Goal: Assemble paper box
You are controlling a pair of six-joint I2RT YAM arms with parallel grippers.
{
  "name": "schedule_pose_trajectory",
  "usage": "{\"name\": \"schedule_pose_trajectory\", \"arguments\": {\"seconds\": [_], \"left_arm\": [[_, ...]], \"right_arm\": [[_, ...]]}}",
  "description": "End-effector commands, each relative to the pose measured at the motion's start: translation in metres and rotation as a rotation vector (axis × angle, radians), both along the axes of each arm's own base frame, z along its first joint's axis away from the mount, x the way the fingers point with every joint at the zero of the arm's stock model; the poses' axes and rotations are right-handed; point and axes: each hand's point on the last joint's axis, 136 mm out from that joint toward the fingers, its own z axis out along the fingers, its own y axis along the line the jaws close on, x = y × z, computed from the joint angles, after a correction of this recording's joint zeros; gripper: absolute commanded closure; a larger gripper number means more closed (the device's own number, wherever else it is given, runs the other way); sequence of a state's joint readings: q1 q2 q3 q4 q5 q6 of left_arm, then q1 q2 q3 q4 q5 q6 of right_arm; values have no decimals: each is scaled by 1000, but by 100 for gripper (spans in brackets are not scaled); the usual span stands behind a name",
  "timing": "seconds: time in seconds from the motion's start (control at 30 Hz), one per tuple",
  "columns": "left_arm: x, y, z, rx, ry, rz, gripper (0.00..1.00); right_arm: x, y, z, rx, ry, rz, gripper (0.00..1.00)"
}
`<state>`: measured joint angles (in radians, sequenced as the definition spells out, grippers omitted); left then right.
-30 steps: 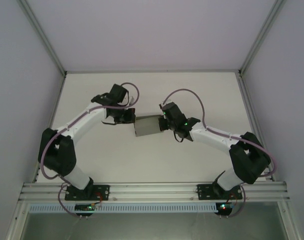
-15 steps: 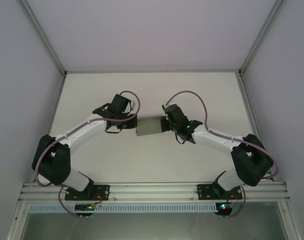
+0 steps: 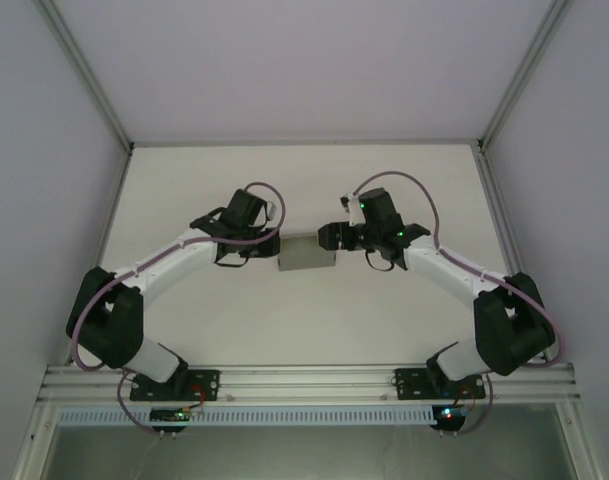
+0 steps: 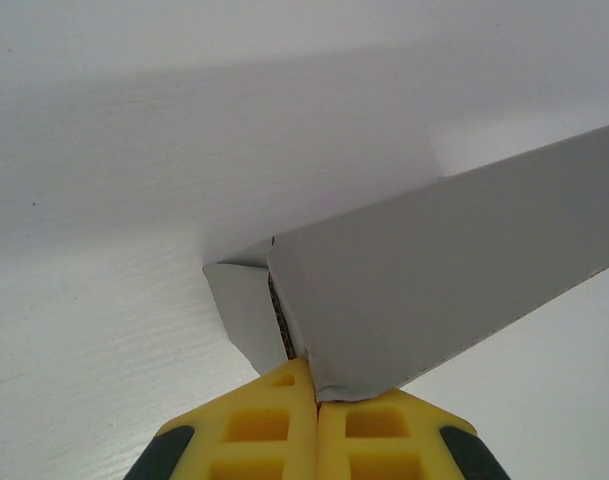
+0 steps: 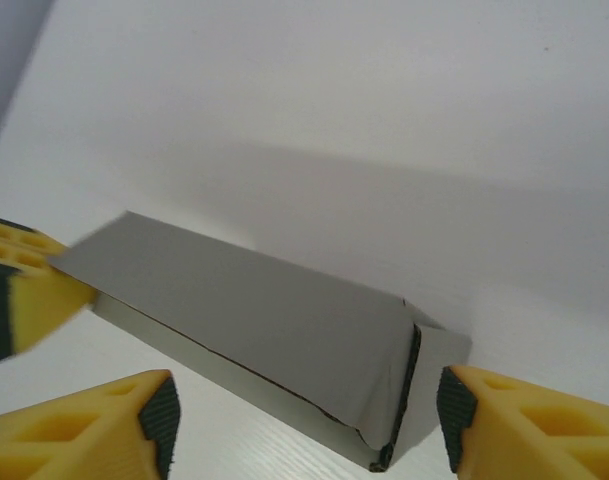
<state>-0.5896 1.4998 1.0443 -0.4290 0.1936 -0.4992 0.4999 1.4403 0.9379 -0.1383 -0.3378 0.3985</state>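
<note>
The left gripper (image 3: 261, 250) is clamped on the left end corner of the paper box (image 3: 306, 254), which lies at mid-table (image 3: 384, 185) between both tools, while the right gripper (image 3: 330, 237) stands with jaws spread just beside the box's right end.

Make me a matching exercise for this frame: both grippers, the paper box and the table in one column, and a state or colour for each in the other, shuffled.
Column one:
1. left gripper
2. right gripper
3. paper box
4. table

Column two:
A. white
B. open, fingers wide apart at one end of the paper box
C. grey cardboard
D. shut on a corner of the paper box

Pairs: 1-D; 2-B; 3-C; 4-A.
</note>
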Motion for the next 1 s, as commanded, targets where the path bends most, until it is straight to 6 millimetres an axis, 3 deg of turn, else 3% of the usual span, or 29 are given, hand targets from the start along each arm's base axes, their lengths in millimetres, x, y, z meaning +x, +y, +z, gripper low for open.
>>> {"name": "schedule_pose_trajectory", "arguments": {"seconds": [0.0,0.1,0.2,0.3,0.43,0.5,0.6,0.67,0.77,0.83,0.93,0.97], "left_arm": [[-31,13,-37,90,170,0,100],[-30,11,-37,91,171,-9,100],[-28,11,-37,91,171,-9,100],[-27,9,-35,89,167,-13,100],[-27,3,-30,63,152,-44,100],[-25,0,-24,51,137,-58,96],[-22,-5,-8,22,108,-87,83],[-18,-8,9,-12,76,-103,69],[-16,-5,34,-69,52,-109,48],[-13,-3,49,-123,38,-102,40],[-9,3,61,-177,37,-71,16],[-3,2,66,-202,13,-68,12]], "right_arm": [[-3,11,34,127,-9,60,24],[5,5,34,107,-10,16,24],[15,-4,20,63,25,-40,30],[19,-8,0,44,83,-65,40],[15,-11,-30,25,169,-67,44],[12,-16,-47,17,216,-89,51],[4,-20,-64,23,272,-103,60],[0,-20,-70,42,285,-110,63],[-5,-20,-77,60,307,-123,65],[-7,-22,-80,54,316,-128,65],[-10,-24,-82,45,319,-132,66],[-11,-25,-83,43,321,-133,66]]}}
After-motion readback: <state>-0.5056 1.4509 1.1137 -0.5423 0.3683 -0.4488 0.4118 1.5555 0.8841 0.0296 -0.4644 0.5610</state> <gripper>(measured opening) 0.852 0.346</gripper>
